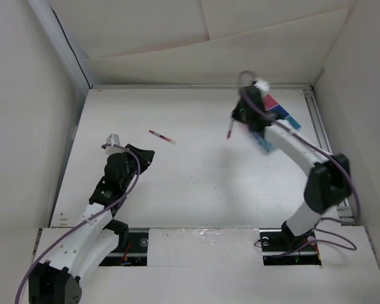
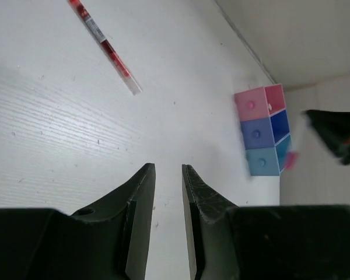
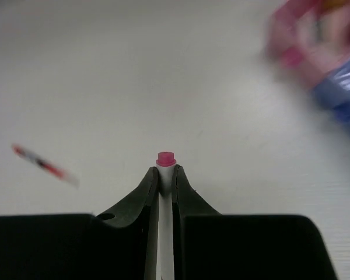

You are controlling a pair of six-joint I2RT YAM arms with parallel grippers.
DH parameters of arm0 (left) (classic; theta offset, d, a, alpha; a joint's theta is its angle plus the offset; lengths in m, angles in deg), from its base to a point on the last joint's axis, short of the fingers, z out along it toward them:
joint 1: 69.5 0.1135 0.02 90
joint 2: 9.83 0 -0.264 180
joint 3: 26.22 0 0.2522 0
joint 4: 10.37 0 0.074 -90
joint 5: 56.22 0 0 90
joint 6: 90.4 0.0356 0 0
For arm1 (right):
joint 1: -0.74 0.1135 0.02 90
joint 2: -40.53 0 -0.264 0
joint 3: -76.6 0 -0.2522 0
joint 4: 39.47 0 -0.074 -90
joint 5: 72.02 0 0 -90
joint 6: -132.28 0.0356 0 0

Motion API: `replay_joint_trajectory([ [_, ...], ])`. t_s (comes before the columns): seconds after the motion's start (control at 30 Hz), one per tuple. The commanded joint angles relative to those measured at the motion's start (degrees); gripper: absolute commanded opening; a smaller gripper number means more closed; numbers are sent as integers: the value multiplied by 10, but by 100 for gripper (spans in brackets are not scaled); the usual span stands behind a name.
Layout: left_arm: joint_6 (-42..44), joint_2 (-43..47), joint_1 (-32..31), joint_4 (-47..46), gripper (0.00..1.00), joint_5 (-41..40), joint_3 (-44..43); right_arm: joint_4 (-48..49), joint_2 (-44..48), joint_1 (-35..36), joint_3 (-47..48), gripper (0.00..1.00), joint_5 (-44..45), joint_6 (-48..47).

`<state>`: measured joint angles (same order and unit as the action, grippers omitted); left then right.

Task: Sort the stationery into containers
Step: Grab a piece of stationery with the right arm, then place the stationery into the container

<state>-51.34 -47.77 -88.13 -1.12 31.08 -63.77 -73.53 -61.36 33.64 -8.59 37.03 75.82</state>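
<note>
My right gripper point(image 3: 165, 169) is shut on a white pen with a pink cap point(image 3: 165, 158) and holds it above the table, just left of the containers. In the top view the pen point(image 1: 229, 130) hangs from that gripper point(image 1: 237, 117). The joined pink, dark blue and light blue containers point(image 1: 277, 109) stand at the back right, partly hidden by the right arm; they also show in the left wrist view point(image 2: 261, 131). A thin red pen point(image 1: 161, 136) lies on the table; it shows in the left wrist view point(image 2: 104, 46) too. My left gripper point(image 2: 168, 169) is open and empty, near that pen.
White walls enclose the table on three sides. A rail point(image 1: 326, 136) runs along the right edge. The red pen appears blurred in the right wrist view point(image 3: 44, 163).
</note>
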Motion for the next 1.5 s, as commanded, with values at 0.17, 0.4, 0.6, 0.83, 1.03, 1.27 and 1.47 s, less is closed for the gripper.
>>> replay_joint_trajectory([
  [0.17, -7, -32, 3, -88, 22, 52, 30, 88, 224, -328, -106, 0, 20, 158],
  [0.4, 4, -19, 3, -77, 22, 39, 30, 83, 159, -427, -91, 0, -9, 199],
  [0.6, 4, -31, 3, -85, 22, 39, 36, 81, 94, -427, -64, 0, -2, 181],
  [0.83, 4, -31, 3, -91, 22, 39, 36, 84, 62, -416, -75, 0, 6, 175],
  [1.03, 4, -31, 3, -69, 23, 20, 24, 78, 50, -395, -84, 3, 31, 175],
  [1.27, 4, -75, 3, -46, 26, -5, -13, 78, 45, -390, -100, 18, 31, 181],
  [1.47, 4, -115, 3, -34, 36, -34, -34, 73, 50, -384, -107, 43, 36, 186],
])
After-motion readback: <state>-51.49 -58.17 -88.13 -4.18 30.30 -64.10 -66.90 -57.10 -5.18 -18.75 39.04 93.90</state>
